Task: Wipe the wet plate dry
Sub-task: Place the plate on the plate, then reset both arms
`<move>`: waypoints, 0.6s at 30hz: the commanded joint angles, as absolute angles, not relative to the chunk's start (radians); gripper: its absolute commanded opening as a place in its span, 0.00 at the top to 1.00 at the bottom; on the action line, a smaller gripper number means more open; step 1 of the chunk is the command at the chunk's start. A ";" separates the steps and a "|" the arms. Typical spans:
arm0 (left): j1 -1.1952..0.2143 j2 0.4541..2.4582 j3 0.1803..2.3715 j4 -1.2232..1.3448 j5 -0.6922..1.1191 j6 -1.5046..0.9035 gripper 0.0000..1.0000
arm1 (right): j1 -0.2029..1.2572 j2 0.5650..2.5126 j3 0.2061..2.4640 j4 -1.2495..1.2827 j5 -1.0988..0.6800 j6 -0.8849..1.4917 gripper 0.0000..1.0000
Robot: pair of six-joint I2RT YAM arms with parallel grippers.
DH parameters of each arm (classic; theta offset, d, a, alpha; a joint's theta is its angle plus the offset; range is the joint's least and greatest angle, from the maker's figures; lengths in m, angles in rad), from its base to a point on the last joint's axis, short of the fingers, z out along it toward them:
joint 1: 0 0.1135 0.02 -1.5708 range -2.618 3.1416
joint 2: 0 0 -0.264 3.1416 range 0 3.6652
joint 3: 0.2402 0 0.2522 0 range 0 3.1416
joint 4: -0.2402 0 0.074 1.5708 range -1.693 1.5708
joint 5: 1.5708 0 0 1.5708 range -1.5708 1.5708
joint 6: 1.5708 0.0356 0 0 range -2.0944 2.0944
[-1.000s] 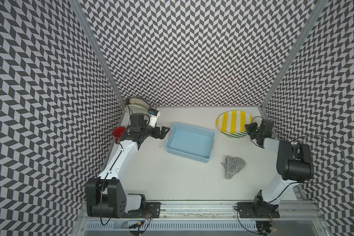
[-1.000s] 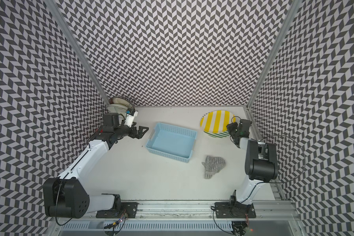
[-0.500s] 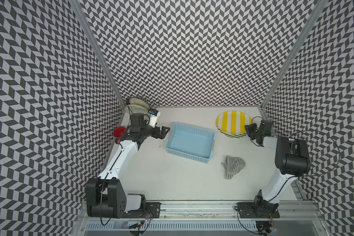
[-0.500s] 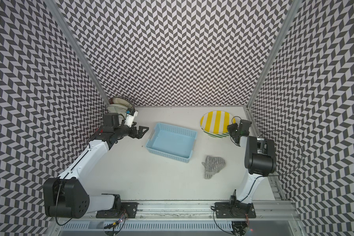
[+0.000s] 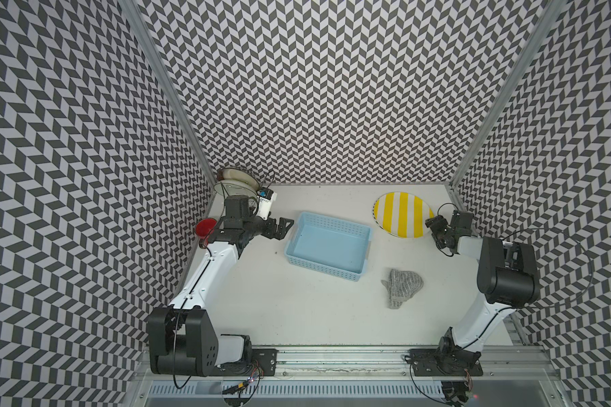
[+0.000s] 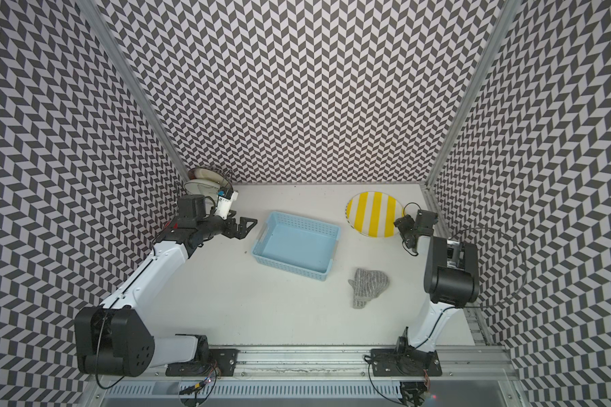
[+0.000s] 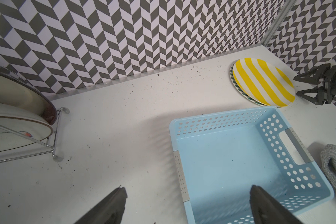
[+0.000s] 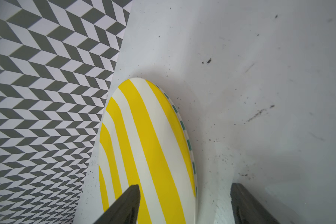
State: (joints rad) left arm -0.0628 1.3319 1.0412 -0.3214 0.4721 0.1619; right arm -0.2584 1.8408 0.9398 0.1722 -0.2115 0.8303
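The right gripper (image 5: 432, 232) (image 8: 184, 203) stands with its jaws spread apart, at the edge of the yellow-striped plate (image 5: 403, 218) (image 8: 144, 145) which is nearest to the right wall. In the right wrist view one finger (image 8: 124, 203) shows in front of the plate's face and the second finger (image 8: 246, 203) in front of the bare table (image 5: 297, 310), with the plate's rim between them. Whether either finger touches the plate I cannot tell from this view, but nothing seems to be pinched. The plate lies flat in the far right corner of the table, on top of a second plate (image 8: 189, 144) of which only a rim with green stripes is seen. Nearer to the front, and well apart from the plate, a grey knitted mitt (image 5: 401, 287) (image 6: 369, 283) lies flat on the table. A light blue basket (image 5: 336, 223) (image 7: 221, 120) stands in the middle of the table, between the two arms. The left gripper (image 5: 283, 227) (image 7: 188, 205) is wide open and holds nothing, just beside the left end of the basket. Behind the left arm, in the far left corner, a wire rack (image 5: 233, 179) (image 7: 54, 135) holds dishes on edge, and a red cup (image 5: 205, 227) stands beside the left wall.
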 commanded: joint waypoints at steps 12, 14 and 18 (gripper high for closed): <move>0.002 1.373 0.741 0.257 0.213 0.057 0.00 | -0.208 1.389 0.771 0.212 -0.172 0.624 0.15; 0.006 1.381 0.664 0.392 0.183 0.058 0.00 | -0.176 1.307 0.745 0.228 -0.162 0.580 0.14; 0.010 1.410 0.551 0.626 0.123 0.061 0.00 | -0.154 1.165 0.668 0.274 -0.181 0.549 0.14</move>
